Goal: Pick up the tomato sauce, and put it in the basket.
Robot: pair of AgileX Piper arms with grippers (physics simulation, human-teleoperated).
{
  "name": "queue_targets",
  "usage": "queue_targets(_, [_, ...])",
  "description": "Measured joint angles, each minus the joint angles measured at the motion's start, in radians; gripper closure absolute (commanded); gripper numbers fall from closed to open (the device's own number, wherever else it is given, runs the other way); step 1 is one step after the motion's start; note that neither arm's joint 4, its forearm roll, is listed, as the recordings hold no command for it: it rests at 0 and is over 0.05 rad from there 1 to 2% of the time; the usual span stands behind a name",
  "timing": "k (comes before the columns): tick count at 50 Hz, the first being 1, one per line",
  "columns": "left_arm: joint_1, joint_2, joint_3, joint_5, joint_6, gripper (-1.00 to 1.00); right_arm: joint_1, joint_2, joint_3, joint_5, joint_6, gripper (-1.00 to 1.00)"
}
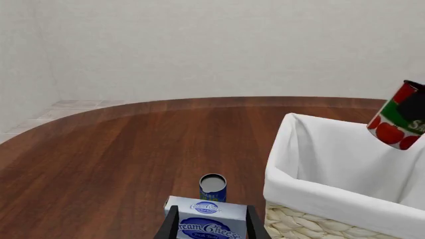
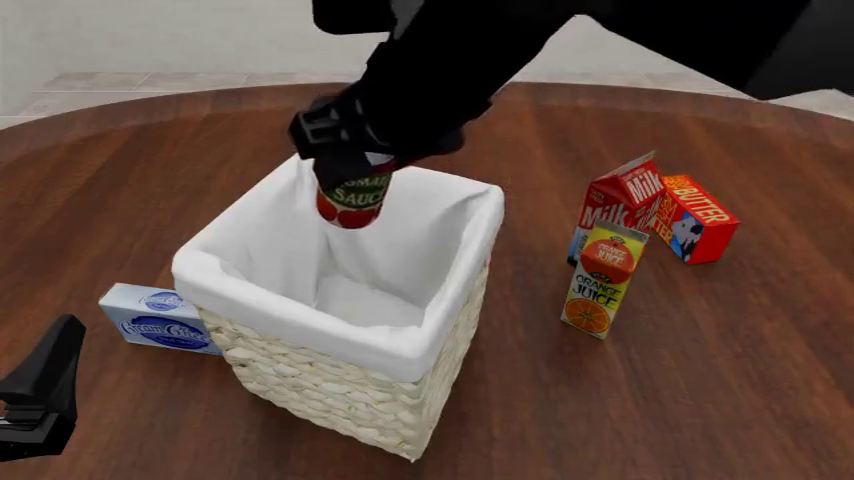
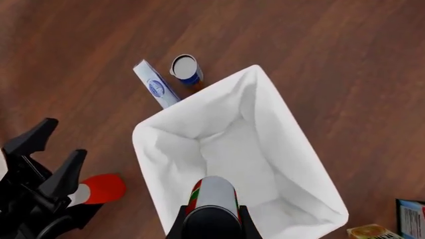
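The tomato sauce (image 2: 352, 198) is a small red-labelled can hanging over the opening of the basket (image 2: 441, 335), near its far rim. My right gripper (image 2: 350, 168) is shut on its upper part. From the right wrist the silver-topped can (image 3: 214, 195) sits between the fingers, with the white-lined basket (image 3: 149, 149) straight below. From the left wrist the can (image 1: 396, 119) appears slightly tilted above the basket (image 1: 312, 191). My left gripper (image 2: 40, 400) rests low at the near left, open and holding nothing.
A cream cheese box (image 2: 154, 316) lies against the basket's left side, with a small blue can (image 1: 212, 186) beyond it. A milk carton (image 2: 617, 200), a butter box (image 2: 697, 215) and an orange juice carton (image 2: 601, 282) stand right of the basket.
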Motion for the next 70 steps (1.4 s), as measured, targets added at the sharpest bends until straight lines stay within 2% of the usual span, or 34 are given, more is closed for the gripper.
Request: queue_targets(70, [0.000, 0.000, 0.000, 0.000, 0.000, -1.00, -0.024, 0.086, 0.132, -0.152, 0.032, 1.00])
